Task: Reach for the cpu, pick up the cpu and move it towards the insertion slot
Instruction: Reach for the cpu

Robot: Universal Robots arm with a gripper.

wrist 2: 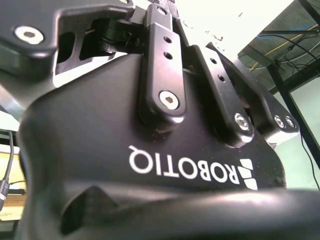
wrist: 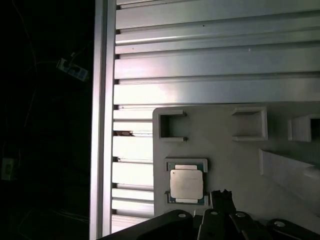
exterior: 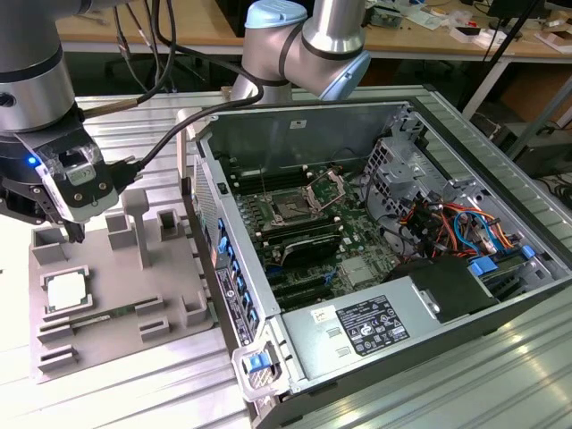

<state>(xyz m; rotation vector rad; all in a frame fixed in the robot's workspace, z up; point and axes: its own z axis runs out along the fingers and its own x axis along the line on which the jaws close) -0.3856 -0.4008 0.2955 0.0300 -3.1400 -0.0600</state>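
step in hand: reach. the gripper (exterior: 73, 234) hovers near the cpu (exterior: 67, 289), which lies unheld in its tray (exterior: 121, 281) recess. the gripper is clenched, holding nothing; finishing the reach likely calls for centring squarely over the chip.

Worktop: ribbed aluminium worktop (exterior: 134, 398) carries everything | Tray: grey plastic tray with rectangular recesses and upright posts (exterior: 125, 277), exterior view's left, just beside case | Case: open grey metal computer case (exterior: 304, 134), open side up | Inside: silver labelled power supply box (exterior: 357, 326); blue and orange cable bundle (exterior: 456, 223) | Background: wooden desks (exterior: 197, 27)
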